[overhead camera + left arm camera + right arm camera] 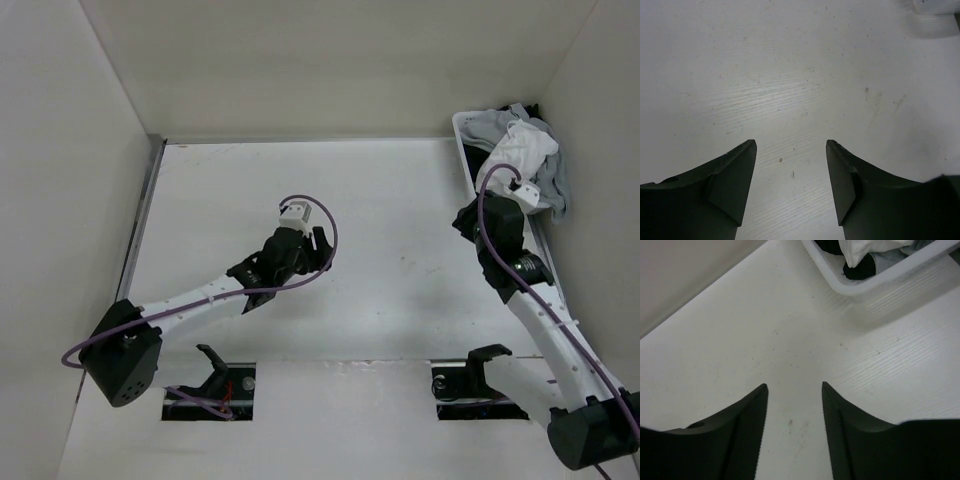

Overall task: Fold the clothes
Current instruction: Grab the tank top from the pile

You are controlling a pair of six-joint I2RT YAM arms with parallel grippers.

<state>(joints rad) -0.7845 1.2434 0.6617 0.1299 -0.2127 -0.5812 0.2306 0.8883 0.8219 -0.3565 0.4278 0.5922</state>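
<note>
The clothes (520, 150), a crumpled white piece, lie in the white plastic basket (468, 150) at the back right, on top of grey garments (556, 175). The right wrist view catches a white fold of the clothes (860, 250) inside the basket's near corner (880, 282). My right gripper (468, 222) hangs just left of the basket, open over bare table (794, 386), with nothing between its fingers. My left gripper (320, 245) is over the middle of the table, far from the basket, open and holding nothing (791, 145).
The table is boxed in by white walls at the left, back and right. The basket stands against the right wall. Two dark cut-outs (208, 390) sit at the near edge by the arm bases. A white edge (935, 6) shows at the top right of the left wrist view.
</note>
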